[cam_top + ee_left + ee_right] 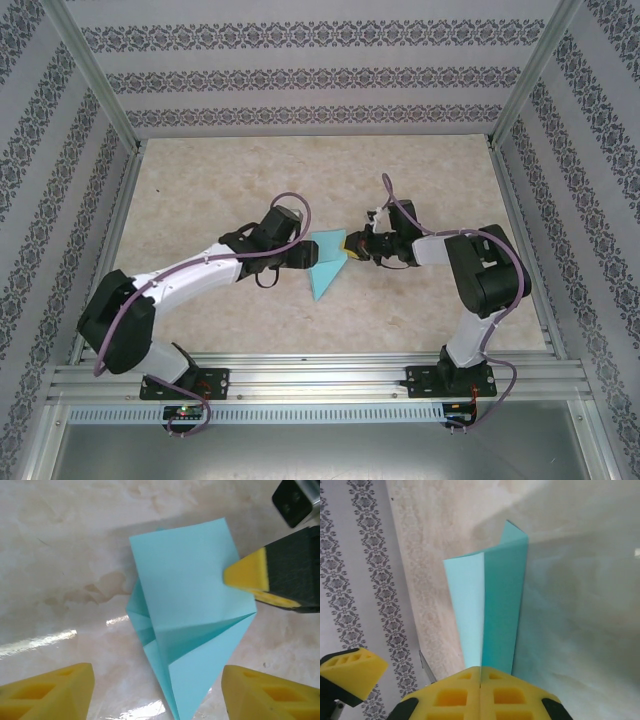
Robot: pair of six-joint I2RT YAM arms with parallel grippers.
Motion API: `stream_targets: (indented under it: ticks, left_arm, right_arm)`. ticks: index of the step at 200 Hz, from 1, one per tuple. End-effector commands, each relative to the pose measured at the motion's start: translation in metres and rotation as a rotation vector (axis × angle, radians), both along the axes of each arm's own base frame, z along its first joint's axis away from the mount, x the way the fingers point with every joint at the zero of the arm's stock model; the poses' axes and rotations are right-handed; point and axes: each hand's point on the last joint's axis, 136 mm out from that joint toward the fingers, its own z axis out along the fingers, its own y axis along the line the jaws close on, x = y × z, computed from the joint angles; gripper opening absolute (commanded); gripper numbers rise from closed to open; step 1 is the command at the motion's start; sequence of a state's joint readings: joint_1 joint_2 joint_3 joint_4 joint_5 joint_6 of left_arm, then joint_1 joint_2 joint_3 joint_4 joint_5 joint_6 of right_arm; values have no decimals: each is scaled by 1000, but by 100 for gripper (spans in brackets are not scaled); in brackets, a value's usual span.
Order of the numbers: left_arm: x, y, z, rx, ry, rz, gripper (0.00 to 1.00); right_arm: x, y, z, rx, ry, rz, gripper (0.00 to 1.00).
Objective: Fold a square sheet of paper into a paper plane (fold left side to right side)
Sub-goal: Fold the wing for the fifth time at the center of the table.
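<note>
**A:** Paper plane (325, 265) sits half-made at the desk's (200, 200) centre: nose flaps folded, wings left to do, I'd say.

**B:** At its two o'clock edge the right tool (480, 690) pinches it. At nine o'clock the left tool (159, 692) gapes, empty.

Counter (200, 200) centre blocked: left end effector (303, 258) enters from 9 o'clock, right end effector (352, 245) from 3 o'clock, folded paper (325, 268) between them. Left jaws apart, paper tip in gap. Right jaws clamped on paper edge. Free counter at 10, 12 and 2 o'clock, plus strip at 6 o'clock before base rail (320, 378). Patterned walls (300, 80) bound 9, 12 and 3 o'clock. Frame posts (95, 75) at far corners.
</note>
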State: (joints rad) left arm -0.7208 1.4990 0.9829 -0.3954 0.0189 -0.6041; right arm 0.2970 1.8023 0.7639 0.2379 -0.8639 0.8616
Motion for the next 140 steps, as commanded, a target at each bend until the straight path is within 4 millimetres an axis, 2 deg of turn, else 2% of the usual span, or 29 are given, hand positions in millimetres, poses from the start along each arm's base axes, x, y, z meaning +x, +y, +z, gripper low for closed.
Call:
stream_targets:
  ticks: [1, 38, 70, 95, 140]
  left_arm:
    - [3, -11, -6, -43, 11, -27, 65]
    - [3, -31, -11, -121, 43, -71, 57]
    - [0, -46, -16, -182, 80, -112, 45]
    - [-4, -57, -19, -220, 106, -146, 42]
    - [-5, -60, -30, -218, 140, -152, 38]
  right_arm:
    - [-1, 0, 5, -18, -55, 32, 2]
    - [0, 1, 7, -38, -56, 42, 2]
    - [1, 2, 6, -50, -54, 42, 2]
    - [1, 4, 7, -59, -54, 48, 3]
    - [3, 6, 7, -71, -53, 54, 4]
